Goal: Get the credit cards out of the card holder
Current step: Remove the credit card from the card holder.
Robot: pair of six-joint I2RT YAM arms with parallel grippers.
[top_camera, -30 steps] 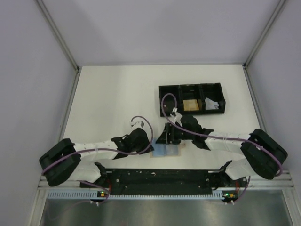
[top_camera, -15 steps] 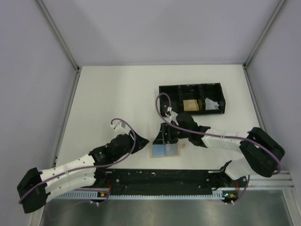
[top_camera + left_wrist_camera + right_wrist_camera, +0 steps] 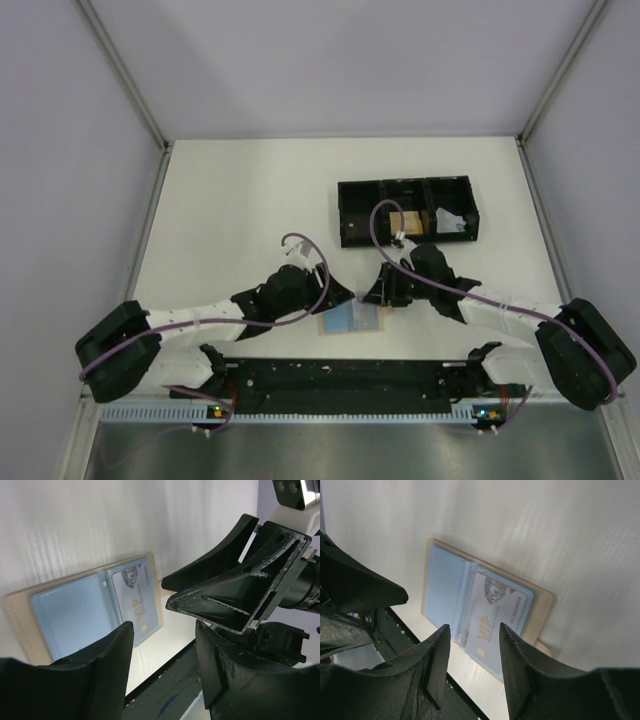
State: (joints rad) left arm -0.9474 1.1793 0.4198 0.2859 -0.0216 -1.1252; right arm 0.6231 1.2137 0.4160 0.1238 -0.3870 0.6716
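White arm links [image 3: 190, 322], black joints [image 3: 115, 350], looping purple cables [image 3: 296, 237]

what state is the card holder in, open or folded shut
Spread open: the card holder lies flat on the table, its blue inside facing up, with a VIP card tucked in one half.

Overhead rear view; both wrist views close above card holder [image 3: 75, 615]

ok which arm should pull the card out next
right, probably: the credit card sits in the card holder half nearest the right gripper, framed between its open fingers; the left gripper is beside the other panel
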